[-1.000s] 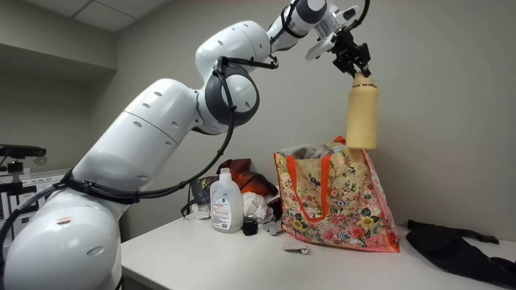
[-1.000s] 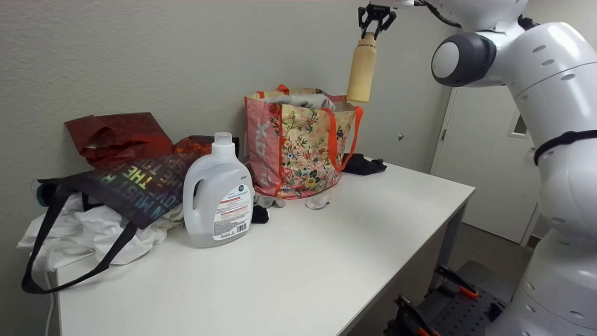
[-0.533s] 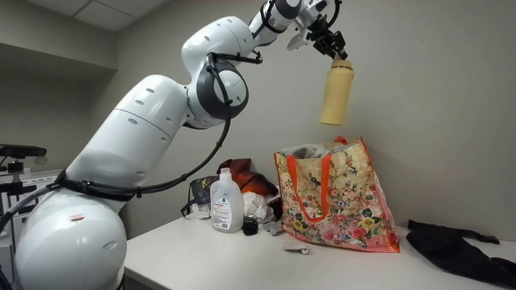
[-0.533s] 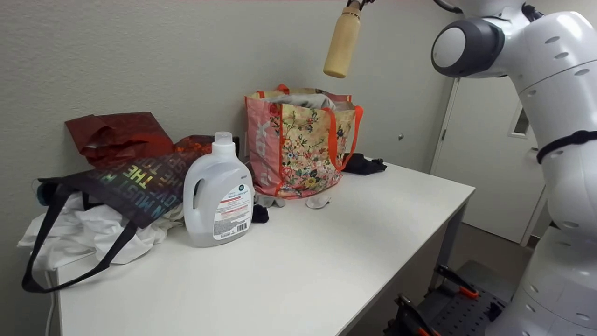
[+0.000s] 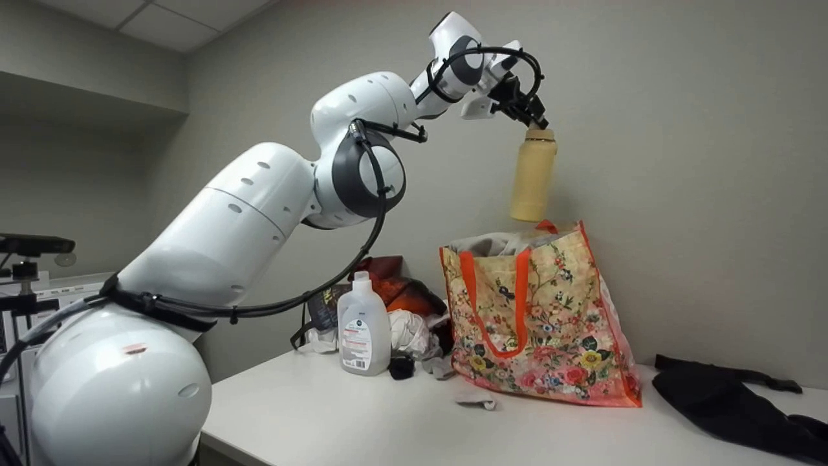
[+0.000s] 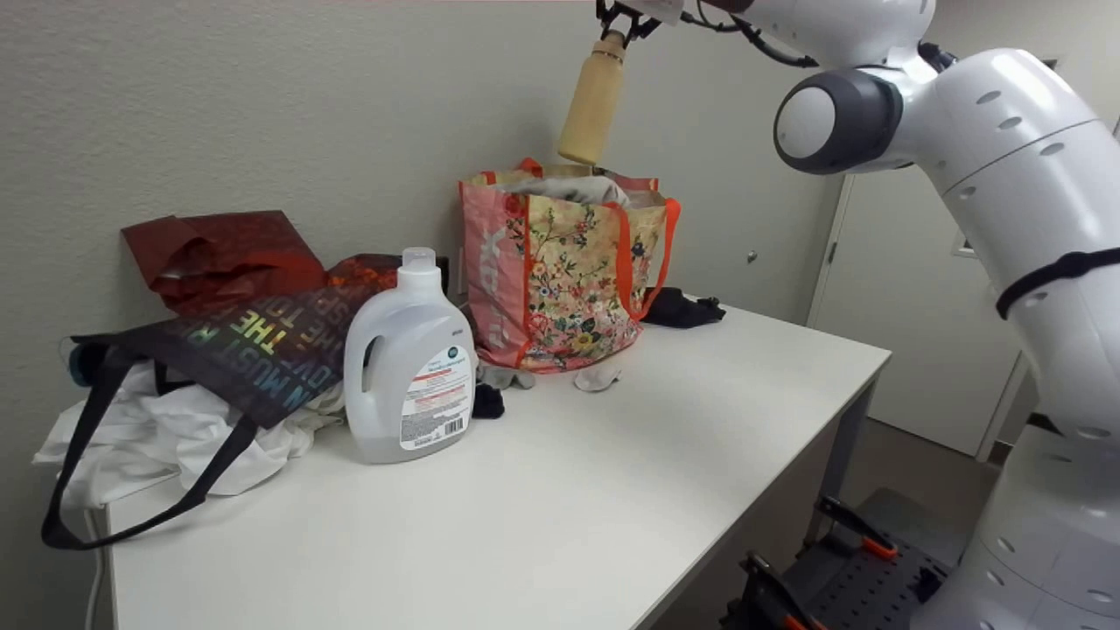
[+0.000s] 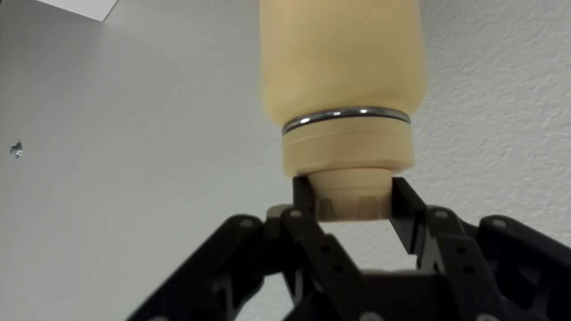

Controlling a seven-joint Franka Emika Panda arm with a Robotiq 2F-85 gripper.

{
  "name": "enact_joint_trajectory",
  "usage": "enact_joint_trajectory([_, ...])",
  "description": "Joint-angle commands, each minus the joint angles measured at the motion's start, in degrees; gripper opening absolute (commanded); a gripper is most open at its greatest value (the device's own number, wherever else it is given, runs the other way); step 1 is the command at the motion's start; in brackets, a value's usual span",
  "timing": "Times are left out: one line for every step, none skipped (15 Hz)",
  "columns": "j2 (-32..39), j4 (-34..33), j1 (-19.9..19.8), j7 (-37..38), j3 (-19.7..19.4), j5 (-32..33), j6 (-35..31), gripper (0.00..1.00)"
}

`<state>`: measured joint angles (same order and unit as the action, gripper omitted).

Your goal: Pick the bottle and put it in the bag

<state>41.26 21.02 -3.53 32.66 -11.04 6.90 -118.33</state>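
The tall pale yellow-tan bottle (image 5: 533, 175) hangs from my gripper, slightly tilted, in both exterior views (image 6: 591, 105). My gripper (image 5: 538, 123) is shut on the narrow top of the bottle's cap; the wrist view shows a finger (image 7: 350, 196) on each side of it, with the bottle's body (image 7: 343, 58) beyond. The floral bag (image 5: 550, 310) stands upright on the table, also in an exterior view (image 6: 577, 280). Grey cloth (image 6: 573, 188) fills its top. The bottle's base shows just above the bag's rim; its exact depth over the opening is hard to tell.
A white labelled jug (image 6: 411, 367) stands beside the bag. A dark printed bag (image 6: 262, 341) and white cloth (image 6: 184, 420) lie at the table's end. Black cloth (image 5: 724, 401) lies on the bag's other side. Red handles (image 5: 522, 304) hang down the bag's front. A wall stands behind.
The gripper carried the bottle up and leftward in both exterior views, then lowered it, bringing its base close above the bag's rim. The bottle tilted slightly. The bag has not moved.
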Motion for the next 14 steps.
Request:
enact_joint_trajectory([3.61, 0.04, 1.30, 4.18, -0.73, 1.41, -7.14, 0.22])
enact_joint_trajectory([4.83, 0.07, 1.55, 4.81, -0.69, 1.30, -8.74, 0.22])
enact_joint_trajectory([5.85, 0.10, 1.81, 5.27, -0.72, 1.23, -9.94, 0.22])
enact_joint_trajectory([6.75, 0.12, 2.01, 5.67, -0.57, 1.01, -10.75, 0.22])
enact_joint_trajectory([7.55, 0.13, 2.24, 5.77, -0.52, 0.93, -11.52, 0.22])
enact_joint_trajectory([8.34, 0.15, 2.44, 5.97, -0.49, 0.87, -12.12, 0.22])
enact_joint_trajectory([8.95, 0.16, 2.56, 5.78, -0.43, 0.77, -12.69, 0.22])
enact_joint_trajectory([9.49, 0.16, 2.60, 5.59, -0.29, 0.58, -12.90, 0.22])
enact_joint_trajectory([9.92, 0.16, 2.57, 5.52, -0.17, 0.40, -13.15, 0.22])
enact_joint_trajectory([10.30, 0.16, 2.42, 5.27, 0.05, 0.13, -13.28, 0.22])
enact_joint_trajectory([10.61, 0.16, 2.34, 5.14, 0.13, 0.02, -13.24, 0.22])
enact_joint_trajectory([10.84, 0.19, 2.06, 4.65, 0.48, -0.35, -12.73, 0.22])
enact_joint_trajectory([11.08, 0.27, 1.88, 4.42, 0.44, -0.34, -12.58, 0.22])
enact_joint_trajectory([11.18, 0.51, 1.51, 4.13, 0.67, -0.64, -11.82, 0.22])
